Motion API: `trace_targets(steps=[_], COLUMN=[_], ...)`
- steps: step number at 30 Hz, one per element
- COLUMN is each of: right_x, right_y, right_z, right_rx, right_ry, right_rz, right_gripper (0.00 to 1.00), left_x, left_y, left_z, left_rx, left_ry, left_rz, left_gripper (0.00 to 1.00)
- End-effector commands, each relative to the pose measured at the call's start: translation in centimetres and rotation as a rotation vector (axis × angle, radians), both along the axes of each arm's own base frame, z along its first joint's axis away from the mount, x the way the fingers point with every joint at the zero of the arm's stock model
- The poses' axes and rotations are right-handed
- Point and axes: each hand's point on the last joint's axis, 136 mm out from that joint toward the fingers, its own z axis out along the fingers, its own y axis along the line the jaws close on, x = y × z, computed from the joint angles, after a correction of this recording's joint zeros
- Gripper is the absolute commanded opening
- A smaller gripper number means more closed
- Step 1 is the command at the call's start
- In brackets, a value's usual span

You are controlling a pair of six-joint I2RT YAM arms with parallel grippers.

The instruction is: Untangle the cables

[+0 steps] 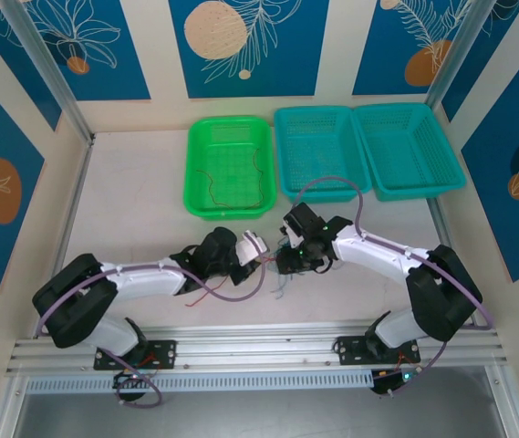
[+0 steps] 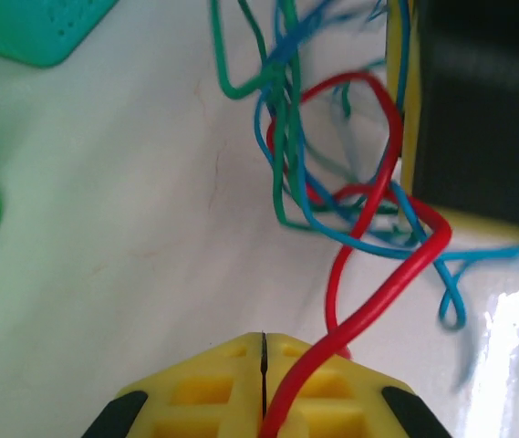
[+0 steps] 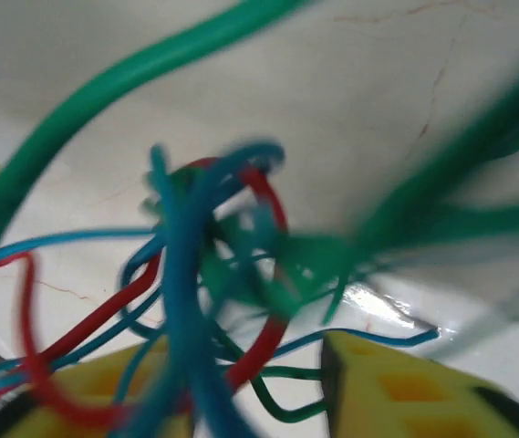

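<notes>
At the back of the table (image 1: 131,201), a thin brown wire (image 1: 212,196) lies alone in the green basket (image 1: 195,137). Nearer, the left pincer (image 2: 264,388) is closed tight, its yellow fingers (image 2: 204,397) pressed together with the red cable (image 2: 391,278) nipped in the seam. That cable climbs away from the tips into the cables (image 2: 286,155), a knot of blue, green and red strands just ahead of it. At the knot's right, the right pincer (image 3: 250,392) stands partly open. Blurred strands loop through the gap between its fingers, and none looks clamped.
</notes>
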Motion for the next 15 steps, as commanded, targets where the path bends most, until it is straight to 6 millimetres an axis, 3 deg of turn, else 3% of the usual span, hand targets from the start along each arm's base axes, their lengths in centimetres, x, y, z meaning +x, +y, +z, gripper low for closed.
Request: trace_targets(steps=[1, 5, 9, 12, 15], right_x=[-0.5, -0.8, -0.5, -0.5, -0.9], right_y=[1.5, 1.4, 0.0, -0.8, 0.2], right_z=[0.1, 1.2, 3.0, 4.3, 5.7], right_rx=[0.074, 0.122, 0.223, 0.311, 0.409], right_ry=[0.001, -0.024, -0.088, -0.168, -0.236], right_rz=[-0.012, -0.003, -0.087, -0.136, -0.094], right_gripper=[0.51, 0.53, 0.53, 0.64, 0.82], left_x=[-0.6, -0.1, 0.3, 0.5, 0.4], left_y=[-1.1, -1.2, -1.3, -1.3, -1.5], left_z=[1.2, 0.4, -0.4, -0.8, -0.6], left_rx=[-0.055, -0.029, -0.015, -0.012, -0.022], left_ry=[0.023, 0.027, 0.037, 0.046, 0.051], left_rz=[-0.033, -0.017, -0.001, 0.010, 0.004], left_gripper=[0.00, 0.00, 0.00, 0.00, 0.00])
